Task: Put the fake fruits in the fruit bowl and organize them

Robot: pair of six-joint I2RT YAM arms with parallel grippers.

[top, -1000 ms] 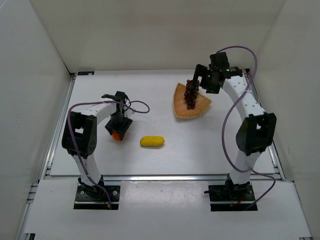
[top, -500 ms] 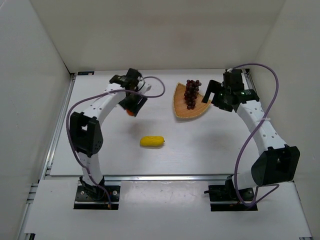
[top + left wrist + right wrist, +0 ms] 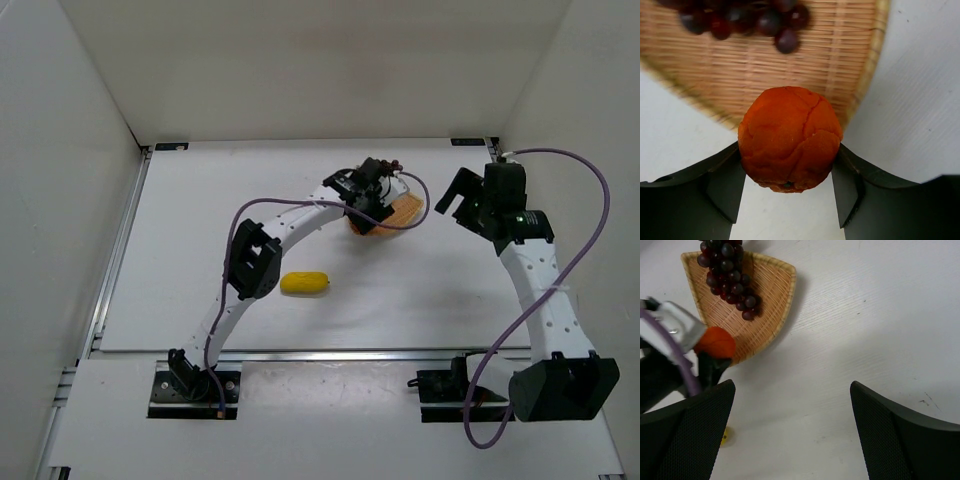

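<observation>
Your top view looks down from above and behind the arm bases and takes in the whole desk (image 3: 170,250), near edge to far edge. Your left wrist view sits very close, looking past its fingers (image 3: 690,200) at the orange (image 3: 789,137) and the fruit bowl (image 3: 830,60) rim. Your right wrist view is further back, facing down over the desk's far right part. All three share the fruit bowl; both wrist views share the orange and grapes (image 3: 727,277).

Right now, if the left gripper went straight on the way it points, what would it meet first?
Probably the woven floor of the fruit bowl, just past its near rim: the left gripper, shut on the orange, points there. The grapes lie farther in. Depth is unclear.
</observation>
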